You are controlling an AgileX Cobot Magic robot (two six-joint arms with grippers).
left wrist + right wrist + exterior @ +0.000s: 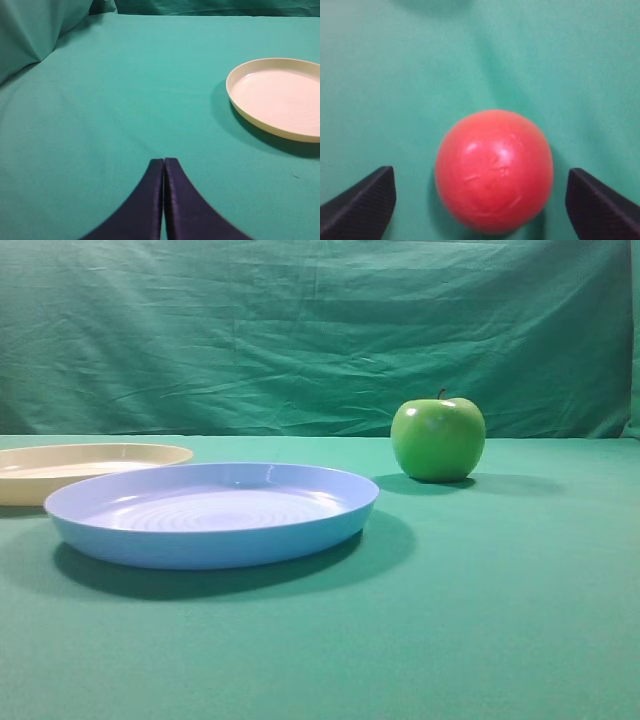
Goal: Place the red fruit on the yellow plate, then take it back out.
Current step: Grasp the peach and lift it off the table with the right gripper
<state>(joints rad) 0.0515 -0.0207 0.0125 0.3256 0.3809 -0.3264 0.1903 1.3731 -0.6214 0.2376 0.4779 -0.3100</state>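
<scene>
The red fruit (494, 170) lies on the green cloth in the right wrist view, between the two dark fingers of my right gripper (482, 175). The jaws stand wide apart, clear of the fruit on both sides, so this gripper is open. The yellow plate (280, 97) sits bare at the right of the left wrist view and shows at the far left edge of the high view as the same plate (60, 468). My left gripper (164, 161) is shut with nothing in it, hovering over bare cloth left of the plate. Neither gripper nor the fruit shows in the high view.
A light blue plate (210, 515) lies in front of the yellow one. A green apple (438, 438) stands at the back right. A green backdrop (320, 330) hangs behind the table.
</scene>
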